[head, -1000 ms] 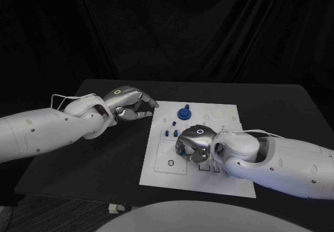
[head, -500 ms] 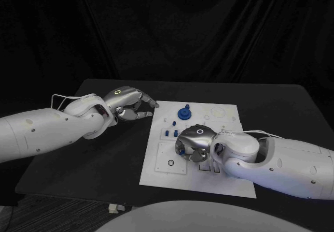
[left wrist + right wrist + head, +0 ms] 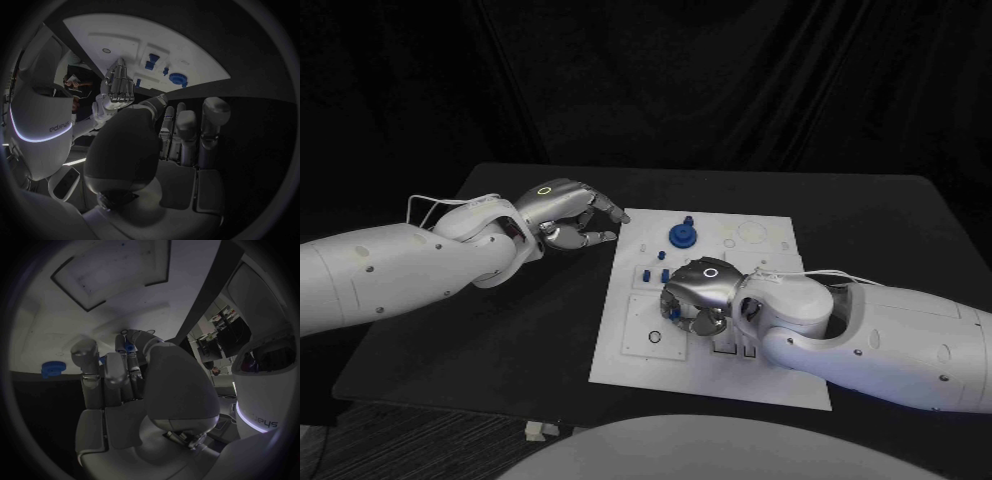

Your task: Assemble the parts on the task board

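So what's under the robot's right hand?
The white task board lies under the right hand. A small blue part sits at its fingertips. Whatever else is on the board directly beneath the hand is covered.

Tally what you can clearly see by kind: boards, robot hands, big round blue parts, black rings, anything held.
Task board: 1
Robot hands: 2, left robot hand and right robot hand
Big round blue part: 1
Black ring: 1
Small blue part at the right robot hand's fingertips: 1
Total: 6. The board's other small blue pieces are not in this tally.
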Controlling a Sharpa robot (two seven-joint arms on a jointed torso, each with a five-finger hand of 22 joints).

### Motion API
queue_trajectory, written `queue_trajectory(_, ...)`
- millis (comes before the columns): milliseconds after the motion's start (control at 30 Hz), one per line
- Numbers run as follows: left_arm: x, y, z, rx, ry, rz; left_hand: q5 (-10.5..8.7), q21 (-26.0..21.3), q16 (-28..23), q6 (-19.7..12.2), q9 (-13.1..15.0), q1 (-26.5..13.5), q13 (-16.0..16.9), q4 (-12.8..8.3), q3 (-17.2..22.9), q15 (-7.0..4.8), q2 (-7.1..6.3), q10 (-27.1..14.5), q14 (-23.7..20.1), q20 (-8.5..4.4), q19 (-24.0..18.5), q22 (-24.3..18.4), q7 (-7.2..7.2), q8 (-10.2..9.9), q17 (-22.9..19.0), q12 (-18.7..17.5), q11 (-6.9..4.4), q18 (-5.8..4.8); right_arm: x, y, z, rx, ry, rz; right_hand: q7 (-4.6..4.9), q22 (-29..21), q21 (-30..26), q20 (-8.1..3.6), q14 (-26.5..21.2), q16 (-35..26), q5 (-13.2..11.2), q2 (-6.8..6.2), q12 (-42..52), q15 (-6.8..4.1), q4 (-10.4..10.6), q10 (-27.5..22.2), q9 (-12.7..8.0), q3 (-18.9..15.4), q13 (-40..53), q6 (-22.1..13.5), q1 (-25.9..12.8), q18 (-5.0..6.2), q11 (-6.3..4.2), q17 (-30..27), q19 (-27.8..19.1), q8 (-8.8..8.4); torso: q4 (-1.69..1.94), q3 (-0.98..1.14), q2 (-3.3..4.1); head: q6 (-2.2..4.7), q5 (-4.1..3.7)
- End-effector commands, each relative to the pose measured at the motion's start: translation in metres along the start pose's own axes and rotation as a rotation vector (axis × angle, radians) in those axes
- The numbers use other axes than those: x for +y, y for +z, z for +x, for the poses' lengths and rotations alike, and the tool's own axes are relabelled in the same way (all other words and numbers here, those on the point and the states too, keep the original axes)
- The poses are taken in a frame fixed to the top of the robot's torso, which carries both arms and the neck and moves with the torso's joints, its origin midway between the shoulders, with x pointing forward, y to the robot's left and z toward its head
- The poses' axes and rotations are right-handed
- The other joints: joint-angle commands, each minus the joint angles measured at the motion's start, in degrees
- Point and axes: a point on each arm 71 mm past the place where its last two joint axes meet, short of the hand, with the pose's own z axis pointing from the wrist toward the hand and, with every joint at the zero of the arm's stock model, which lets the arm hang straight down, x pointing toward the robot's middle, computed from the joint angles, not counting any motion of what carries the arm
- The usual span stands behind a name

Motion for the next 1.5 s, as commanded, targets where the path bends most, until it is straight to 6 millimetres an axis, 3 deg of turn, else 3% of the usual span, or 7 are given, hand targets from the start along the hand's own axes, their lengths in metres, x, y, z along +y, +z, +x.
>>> queue_trajectory(33,-0.001,0.0,0.001,0.002,-0.009,0.013,0.37,-0.2,-0.2,0.1,-0.1,0.1,0.1,0.0,0.3,0.05,0.6,0.4,-0.4,0.08,-0.5,6.0,0.37,-0.2,-0.1,0.4,0.23,0.58,-0.001,0.0,0.002,0.01,-0.015,0.016,-0.05,6.0,0.0,-0.28,0.2,-0.1,-0.3,0.26,0.4,-0.16,-0.2,0.2,0.0,-0.2,0.1,-0.6,0.0,1.06,-0.27,-0.1,0.1,-0.24,-0.03,0.01,0.01,-0.01,0.02)
queue_trajectory(433,-0.001,0.001,0.002,0.006,-0.011,0.013,0.37,-0.3,-0.3,0.1,-0.1,0.1,0.1,0.0,0.3,0.05,0.55,0.4,-0.5,0.08,-0.5,6.0,0.38,-0.2,-0.1,0.4,0.23,0.59,-0.001,-0.004,0.0,0.034,-0.022,0.033,-0.09,5.9,-0.5,-0.29,0.1,-0.4,-1.0,0.43,0.6,-0.18,-0.3,0.1,0.1,-0.1,0.3,-0.6,-0.2,1.13,-0.29,-0.4,-0.1,-0.25,-0.07,0.01,-0.04,-0.01,0.12)
queue_trajectory(833,-0.002,0.002,0.003,0.008,-0.012,0.015,0.37,-0.3,-0.3,0.1,-0.1,0.1,0.1,0.0,0.3,0.05,0.55,0.4,-0.5,0.08,-0.5,6.0,0.38,-0.2,-0.1,0.4,0.23,0.59,0.0,0.003,-0.023,0.062,-0.08,0.02,-0.16,5.8,-0.7,-0.23,-0.3,-1.1,-1.0,0.86,1.0,-0.07,-0.2,0.0,0.6,-0.2,0.5,0.8,-0.5,1.12,-0.13,-1.0,-0.3,0.44,0.11,-0.11,-0.04,-0.01,0.35)
queue_trajectory(1133,-0.002,0.001,0.003,0.009,-0.013,0.014,0.37,-0.4,-0.3,0.1,-0.1,0.1,0.1,0.0,0.4,0.05,0.57,0.3,-0.5,0.08,-0.5,6.0,0.38,-0.2,-0.2,0.5,0.24,0.6,0.0,0.009,-0.023,0.078,-0.089,0.014,-0.03,5.8,-0.7,-0.19,-0.3,-1.2,-0.8,0.9,1.0,-0.01,-0.1,-0.2,0.5,-0.2,0.6,0.5,-0.7,1.11,-0.04,-1.2,-0.3,0.15,0.01,-0.01,0.04,-0.01,0.93)
queue_trajectory(1500,-0.002,0.001,0.003,0.015,-0.015,0.015,0.37,-0.4,-0.3,0.1,-0.1,0.1,0.1,0.0,0.4,0.05,0.57,0.3,-0.5,0.08,-0.5,6.0,0.38,-0.2,-0.2,0.5,0.24,0.6,0.001,0.011,-0.021,0.092,-0.09,0.006,0.03,5.5,-2.3,-0.12,-1.0,-2.8,-0.9,0.97,1.1,0.07,-0.1,-0.2,0.3,-0.1,0.7,0.3,-0.9,1.35,0.02,-2.8,-0.9,-0.25,-0.04,0.0,-0.01,-0.01,0.97)
